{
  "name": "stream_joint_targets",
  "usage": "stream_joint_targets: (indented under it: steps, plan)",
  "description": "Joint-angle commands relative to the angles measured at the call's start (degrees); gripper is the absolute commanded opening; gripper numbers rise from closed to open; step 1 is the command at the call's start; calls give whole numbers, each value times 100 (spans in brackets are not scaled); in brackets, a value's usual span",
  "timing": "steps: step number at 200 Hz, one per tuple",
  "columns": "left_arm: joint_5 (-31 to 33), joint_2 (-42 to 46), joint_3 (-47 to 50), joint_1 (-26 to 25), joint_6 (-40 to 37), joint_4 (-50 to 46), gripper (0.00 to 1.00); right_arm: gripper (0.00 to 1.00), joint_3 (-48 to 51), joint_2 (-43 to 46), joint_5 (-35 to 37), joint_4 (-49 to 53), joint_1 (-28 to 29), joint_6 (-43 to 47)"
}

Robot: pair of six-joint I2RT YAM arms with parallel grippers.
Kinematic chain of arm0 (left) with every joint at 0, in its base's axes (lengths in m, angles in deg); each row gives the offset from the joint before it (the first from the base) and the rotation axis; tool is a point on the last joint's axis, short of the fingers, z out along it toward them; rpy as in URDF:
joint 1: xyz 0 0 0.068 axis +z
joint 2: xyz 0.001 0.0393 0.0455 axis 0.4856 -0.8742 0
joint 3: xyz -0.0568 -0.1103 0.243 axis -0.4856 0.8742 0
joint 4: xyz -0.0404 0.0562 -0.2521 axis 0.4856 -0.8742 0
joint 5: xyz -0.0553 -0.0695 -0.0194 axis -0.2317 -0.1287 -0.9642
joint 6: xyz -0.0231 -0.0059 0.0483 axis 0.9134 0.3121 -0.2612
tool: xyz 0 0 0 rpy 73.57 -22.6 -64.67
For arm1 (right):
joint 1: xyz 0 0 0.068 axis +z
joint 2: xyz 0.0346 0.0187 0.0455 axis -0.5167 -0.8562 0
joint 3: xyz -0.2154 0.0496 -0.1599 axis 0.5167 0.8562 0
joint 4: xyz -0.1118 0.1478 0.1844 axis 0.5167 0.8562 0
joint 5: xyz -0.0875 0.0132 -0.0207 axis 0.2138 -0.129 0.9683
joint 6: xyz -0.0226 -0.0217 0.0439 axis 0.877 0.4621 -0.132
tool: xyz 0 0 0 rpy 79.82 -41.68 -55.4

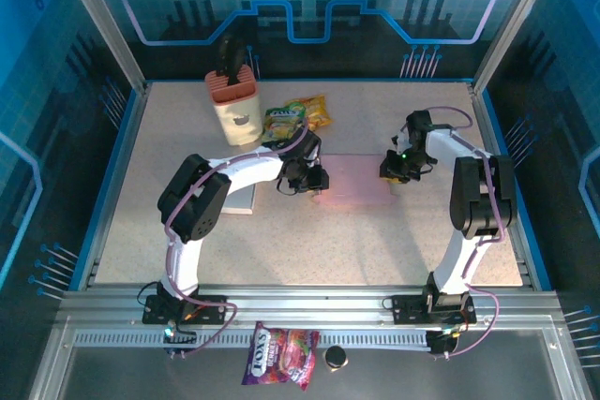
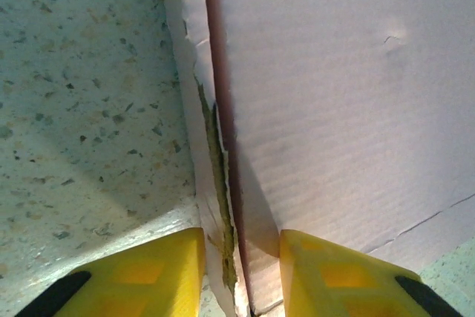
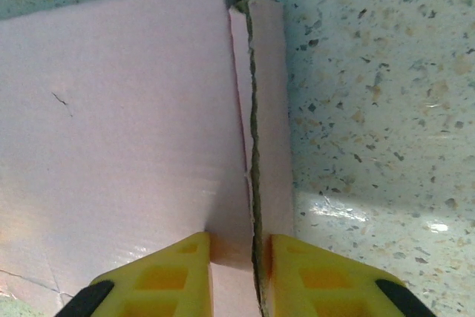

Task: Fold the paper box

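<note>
Pink corrugated card: paper box (image 1: 354,180), low and flat near the middle of the bench (image 1: 309,250). Long axis across the bench, left to right, one short end toward each arm.

Left end: left gripper (image 1: 312,178) directly at the edge. From the left wrist, yellow fingers (image 2: 148,276) astride the frayed, torn border of the paper box (image 2: 334,109), with the border running straight away from the jaws along their centre line. Jaws narrowly apart. Cannot be told whether pinching the border or merely straddling it.

Right end: right gripper (image 1: 398,168) at the opposite short edge. From the right wrist, a narrow side strip of the paper box (image 3: 126,124) between the yellow fingers (image 3: 312,280), against the right one only. Jaws judged part open around that strip. Strip likewise running straight ahead from the jaws to the box corner.

Deciding relation for the next move, as a judgement: box body inboard of each gripper, to the right of the left jaws and to the left of the right jaws, with neither arm nearer than the other. Fold each end strip inward over its crease, toward the box centre. Guard against tearing at the frayed left border.

Further out: beige holder (image 1: 234,105) with a dark tool at back left, snack packets (image 1: 298,115) beside it, white sheet (image 1: 239,197) under the left arm. Another packet (image 1: 279,355) and a small dark cap (image 1: 335,356) on the front rail.
</note>
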Motion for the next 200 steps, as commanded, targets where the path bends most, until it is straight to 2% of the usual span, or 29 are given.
stream_joint_targets:
  steps: [1,39,65,93,109,153,200]
  plan:
    - [190,-273,-147,-22,-197,-569,32,25,131,-2,47,366,134,69]
    - [119,-267,-48,-24,-171,-342,27,28,195,-16,-2,366,178,113]
    - [84,-260,-29,-22,-162,-269,23,19,245,-27,-78,352,182,122]
    - [54,-241,13,-18,-157,-234,17,17,205,39,-116,404,177,148]
    - [43,-217,54,-19,-154,-215,12,24,183,187,-181,407,135,157]
    - [-161,-24,348,43,-128,112,2,49,251,670,-663,181,-306,96]
    - [-710,158,923,290,46,883,0,58,280,288,-1599,-212,-616,192]
